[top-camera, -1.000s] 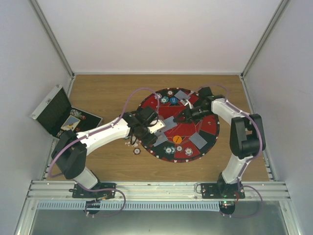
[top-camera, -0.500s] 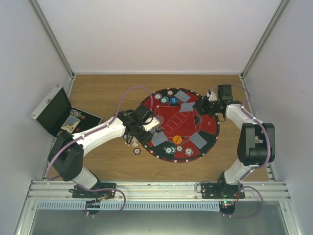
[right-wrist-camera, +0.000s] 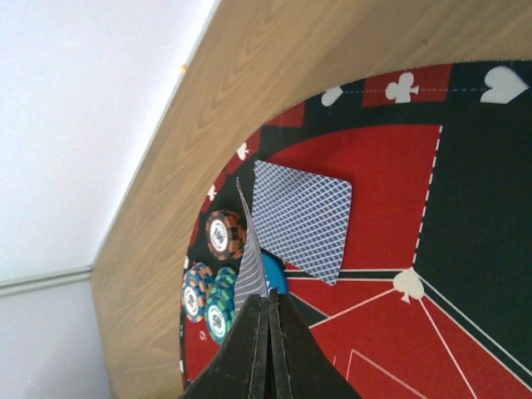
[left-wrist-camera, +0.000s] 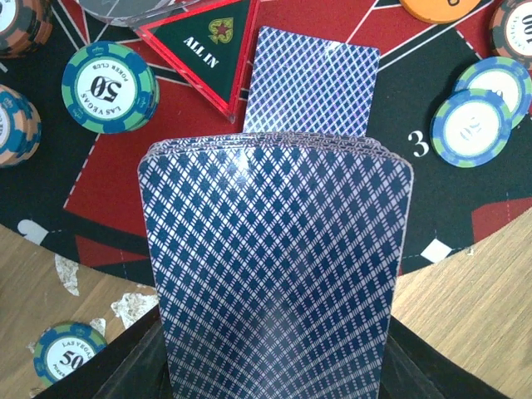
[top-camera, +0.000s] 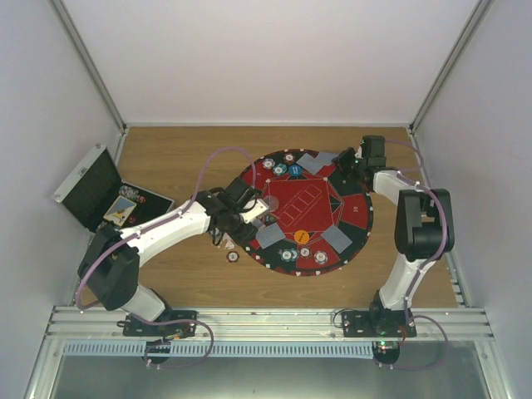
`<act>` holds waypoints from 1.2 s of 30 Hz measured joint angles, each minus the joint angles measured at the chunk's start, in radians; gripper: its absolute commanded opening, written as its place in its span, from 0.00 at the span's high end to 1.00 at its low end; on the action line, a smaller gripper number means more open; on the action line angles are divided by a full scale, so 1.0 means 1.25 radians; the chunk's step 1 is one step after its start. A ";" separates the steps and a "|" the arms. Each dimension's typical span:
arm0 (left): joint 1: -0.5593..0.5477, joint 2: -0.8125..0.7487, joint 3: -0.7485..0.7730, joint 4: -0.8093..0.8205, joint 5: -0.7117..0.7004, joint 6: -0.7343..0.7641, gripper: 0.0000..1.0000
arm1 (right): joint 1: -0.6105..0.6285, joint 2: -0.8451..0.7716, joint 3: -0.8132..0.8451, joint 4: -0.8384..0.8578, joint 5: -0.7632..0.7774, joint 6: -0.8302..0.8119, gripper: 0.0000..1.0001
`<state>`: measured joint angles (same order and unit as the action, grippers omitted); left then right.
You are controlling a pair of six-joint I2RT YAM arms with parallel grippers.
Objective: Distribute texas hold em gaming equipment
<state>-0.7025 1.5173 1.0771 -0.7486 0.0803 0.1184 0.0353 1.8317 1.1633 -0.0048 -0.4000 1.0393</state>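
We risk the playing card [right-wrist-camera: 246, 264], seemingly pinched by its edge, slipping from the right end effector [right-wrist-camera: 268, 301]; the left end effector [top-camera: 247, 214] grasps the deck [left-wrist-camera: 274, 249].

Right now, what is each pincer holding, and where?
Left pincer grips the card stack by its near end; right pincer pinches a single card by its near edge.

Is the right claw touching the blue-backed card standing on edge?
Touching. Right wrist view: the right claw is shut on the blue diamond-backed playing card, pinching its lower edge.
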 measured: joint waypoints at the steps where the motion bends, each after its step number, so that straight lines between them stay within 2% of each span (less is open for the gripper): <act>1: 0.001 -0.002 -0.003 0.001 0.000 -0.002 0.48 | 0.005 0.014 0.004 0.007 0.003 0.006 0.99; 10: 0.010 -0.021 -0.017 0.005 0.000 -0.012 0.48 | 0.035 0.128 0.055 0.041 0.011 0.020 0.99; 19: 0.014 -0.026 -0.018 0.004 -0.001 -0.015 0.48 | 0.038 0.166 0.070 0.052 0.035 0.019 0.99; 24: 0.015 -0.028 -0.018 0.004 -0.001 -0.014 0.48 | 0.038 0.190 0.084 0.049 0.046 0.011 0.93; 31: 0.015 -0.029 -0.018 0.004 -0.003 -0.014 0.48 | 0.039 0.192 0.087 0.031 0.057 -0.005 0.75; 36: 0.016 -0.031 -0.018 0.004 -0.006 -0.014 0.48 | 0.039 0.189 0.089 0.004 0.091 -0.020 0.41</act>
<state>-0.6830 1.4780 1.0542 -0.7441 0.0731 0.1009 0.0841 2.0678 1.2739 0.0006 -0.2867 1.0145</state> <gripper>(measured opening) 0.523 0.442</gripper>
